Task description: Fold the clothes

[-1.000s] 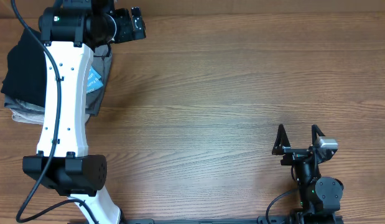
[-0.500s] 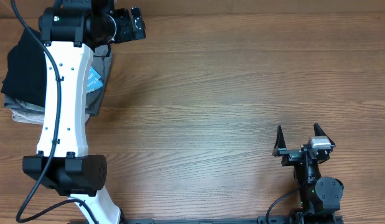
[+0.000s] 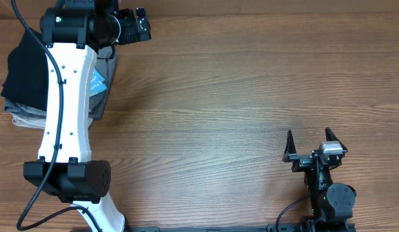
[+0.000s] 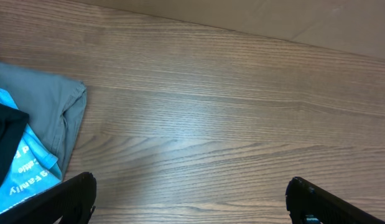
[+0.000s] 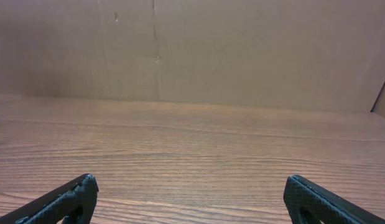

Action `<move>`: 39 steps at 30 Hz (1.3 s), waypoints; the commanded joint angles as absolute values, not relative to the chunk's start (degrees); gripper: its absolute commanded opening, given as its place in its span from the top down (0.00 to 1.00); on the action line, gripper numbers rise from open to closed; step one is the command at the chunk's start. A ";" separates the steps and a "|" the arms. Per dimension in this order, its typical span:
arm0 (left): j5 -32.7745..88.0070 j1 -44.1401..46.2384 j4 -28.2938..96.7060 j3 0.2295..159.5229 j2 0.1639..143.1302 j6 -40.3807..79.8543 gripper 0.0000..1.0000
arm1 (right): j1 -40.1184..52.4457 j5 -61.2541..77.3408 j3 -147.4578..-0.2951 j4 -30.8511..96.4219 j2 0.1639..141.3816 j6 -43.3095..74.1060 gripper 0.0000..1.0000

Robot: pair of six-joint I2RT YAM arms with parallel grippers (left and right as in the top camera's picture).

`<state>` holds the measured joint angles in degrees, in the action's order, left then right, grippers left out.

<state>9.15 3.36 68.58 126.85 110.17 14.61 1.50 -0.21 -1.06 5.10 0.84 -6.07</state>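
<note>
The clothes, a black T-shirt (image 3: 24, 69), lie folded on top of a pile at the table's far left edge; a dark corner of the T-shirt (image 4: 2, 144) shows in the left wrist view. My left gripper (image 3: 144, 26) is at the table's far edge, just right of the pile. It is open over bare wood (image 4: 191, 193) and holds nothing. Near the front right, my right gripper (image 3: 308, 138) stands open and empty above the table (image 5: 191, 194).
Under the black T-shirt lie a grey garment (image 4: 55, 106) and a light-blue patterned one (image 4: 24, 165); the grey one (image 3: 25, 118) also shows in the overhead view. The white left arm (image 3: 65, 96) crosses over the pile. A brown wall (image 5: 192, 50) rises behind the table.
The right gripper has turned very slightly in place. The left arm and the pile have not moved.
</note>
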 commanded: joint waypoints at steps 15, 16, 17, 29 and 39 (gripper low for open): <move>8.58 3.62 68.97 126.69 95.90 14.81 0.00 | 1.26 0.05 -0.45 4.84 0.16 -6.44 0.00; 8.58 3.62 68.97 126.69 91.57 14.81 0.00 | 1.26 0.05 -0.45 4.84 0.16 -6.44 0.00; 8.58 3.62 68.97 126.69 90.13 14.81 0.00 | 1.26 0.05 -0.45 4.84 0.16 -6.44 0.00; 8.38 3.62 69.06 121.89 56.53 14.79 0.00 | 1.26 0.05 -0.45 4.84 0.16 -6.44 0.00; 6.87 3.62 68.99 98.43 33.08 14.15 0.00 | 1.26 0.05 -0.45 4.84 0.16 -6.44 0.00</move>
